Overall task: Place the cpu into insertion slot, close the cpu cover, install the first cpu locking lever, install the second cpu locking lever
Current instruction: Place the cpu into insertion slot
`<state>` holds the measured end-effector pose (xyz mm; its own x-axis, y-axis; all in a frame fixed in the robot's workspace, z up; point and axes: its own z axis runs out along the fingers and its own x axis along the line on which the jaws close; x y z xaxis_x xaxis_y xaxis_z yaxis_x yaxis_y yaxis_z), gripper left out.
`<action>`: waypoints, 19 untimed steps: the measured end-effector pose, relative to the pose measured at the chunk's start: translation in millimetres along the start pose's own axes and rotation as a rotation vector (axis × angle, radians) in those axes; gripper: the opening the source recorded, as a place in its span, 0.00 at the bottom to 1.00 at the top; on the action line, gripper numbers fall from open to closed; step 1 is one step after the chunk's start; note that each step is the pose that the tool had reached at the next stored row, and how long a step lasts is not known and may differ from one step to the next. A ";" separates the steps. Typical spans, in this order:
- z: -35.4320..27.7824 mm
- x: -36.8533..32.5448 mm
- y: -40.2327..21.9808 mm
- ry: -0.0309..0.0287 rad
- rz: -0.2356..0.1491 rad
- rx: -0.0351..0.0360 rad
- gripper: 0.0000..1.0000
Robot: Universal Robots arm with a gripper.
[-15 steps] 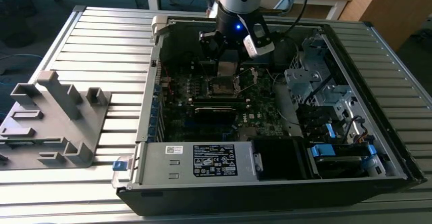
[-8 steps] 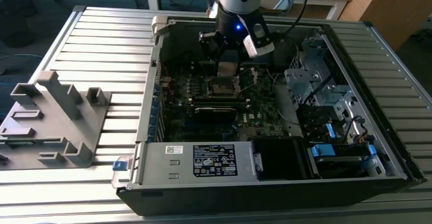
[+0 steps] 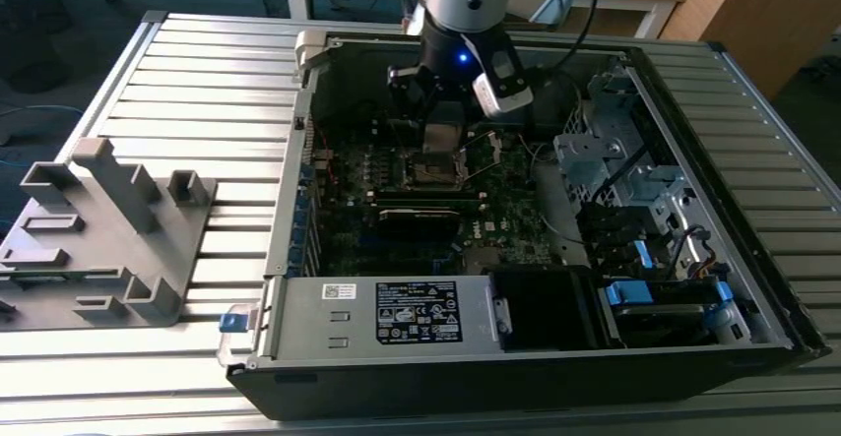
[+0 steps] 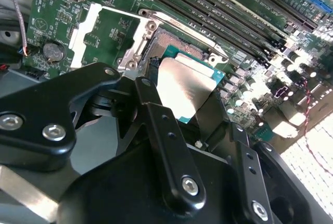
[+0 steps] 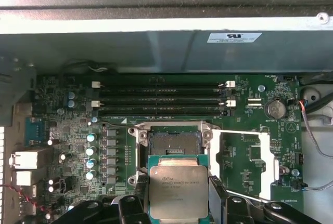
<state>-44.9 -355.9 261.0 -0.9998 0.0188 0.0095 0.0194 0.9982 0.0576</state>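
The open computer case (image 3: 295,259) lies on its side on a slatted metal table (image 3: 197,82), with the silver power-supply box (image 3: 381,310) along its near wall and the green motherboard (image 5: 67,130) across its floor. The arm (image 3: 467,3) reaches down into the case, and the gripper (image 5: 178,206) hangs low over the board, just beside the long memory slots (image 5: 161,99). The cpu cover (image 5: 266,156) is swung fully open and lies flat against the board to one side, its square window showing green board through it. The insertion slot (image 5: 174,142) stands bare, with its dark centre exposed inside the metal rim. The cpu (image 5: 178,187) is not in it yet. The chip is held just above the board at the slot's edge, and in the first wrist view it overlaps the slot's near rim. The black fingers (image 5: 216,195) are spread only to the chip's width and pinch it by two opposite edges, leaving the silver face up and uncovered. The second wrist view shows the same hold on the cpu (image 4: 184,86). The chip looks light, thin and stiff, and its smooth metal face would likely slip under a loose pinch. Its underside and the slot's contacts are probably delicate, so the edges seem the right place to grip it, and it should sit flat and square rather than be pressed in.
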 end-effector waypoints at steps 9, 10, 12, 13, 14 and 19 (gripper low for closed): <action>4.9 0.6 0.5 -0.0021 0.000 0.0011 0.54; 5.2 0.6 1.0 -0.0021 0.000 0.0011 0.54; 6.1 0.7 2.0 -0.0021 0.000 0.0010 0.54; 6.6 0.8 2.7 -0.0022 0.000 0.0010 0.54; 7.0 1.0 3.5 -0.0022 0.000 0.0010 0.54; 10.2 1.5 5.6 -0.0023 0.000 0.0009 0.54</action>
<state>-46.4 -349.7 251.1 -0.9998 0.0188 0.0072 0.0192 0.9982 0.0567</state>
